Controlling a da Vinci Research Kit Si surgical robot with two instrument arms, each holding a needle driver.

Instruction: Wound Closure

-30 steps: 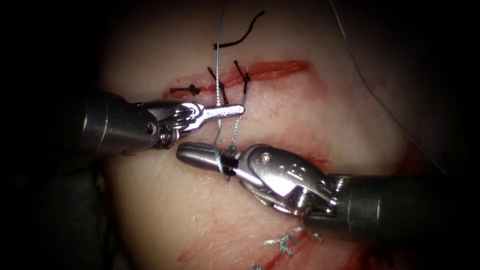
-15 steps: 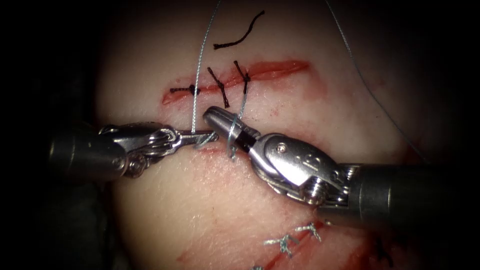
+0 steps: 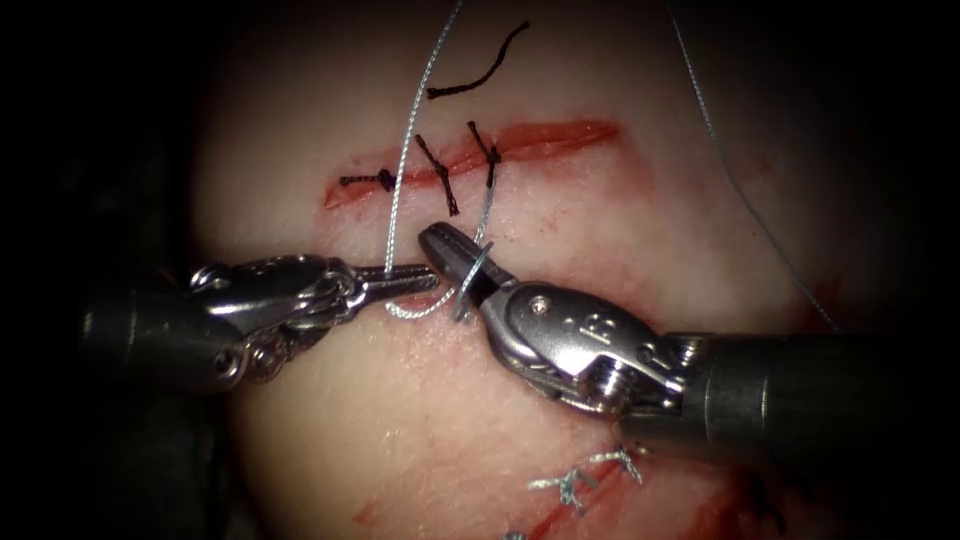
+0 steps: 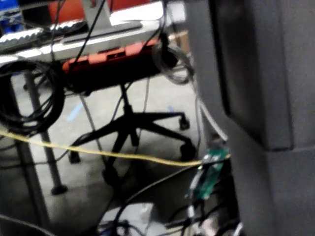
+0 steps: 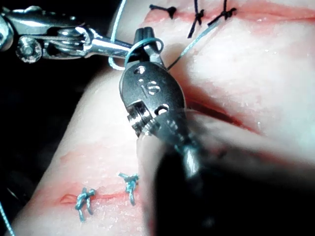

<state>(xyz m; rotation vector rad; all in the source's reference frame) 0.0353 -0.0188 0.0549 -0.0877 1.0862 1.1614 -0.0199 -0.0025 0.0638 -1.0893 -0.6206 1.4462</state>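
On the pale tissue (image 3: 400,420) my left tool (image 3: 425,279) comes in from the left, jaws shut on the blue-grey thread (image 3: 400,170). That thread rises from the jaws to the top edge, and a slack bend of it hangs just under them. My right tool (image 3: 432,240) enters from the right, its jaws shut and its tip just above the left tool's tip. A loop of thread (image 3: 472,268) is wound round those jaws, also seen as a loop of thread (image 5: 147,43) around the right tool (image 5: 145,33) beside the left tool (image 5: 118,49). One strand (image 3: 486,215) runs up toward the upper cut.
The upper cut (image 3: 560,135) carries three black stitches (image 3: 437,175), with a loose black thread piece (image 3: 480,72) above it. A lower cut has blue-grey stitches (image 3: 580,482). Another thread strand (image 3: 740,190) crosses at the right. A chair (image 4: 133,128) and cables stand on the floor.
The left tool drew down and to the left with the thread. The right tool rose up and slightly right beside it, and the thread now loops round its jaws, with a slack bend formed below.
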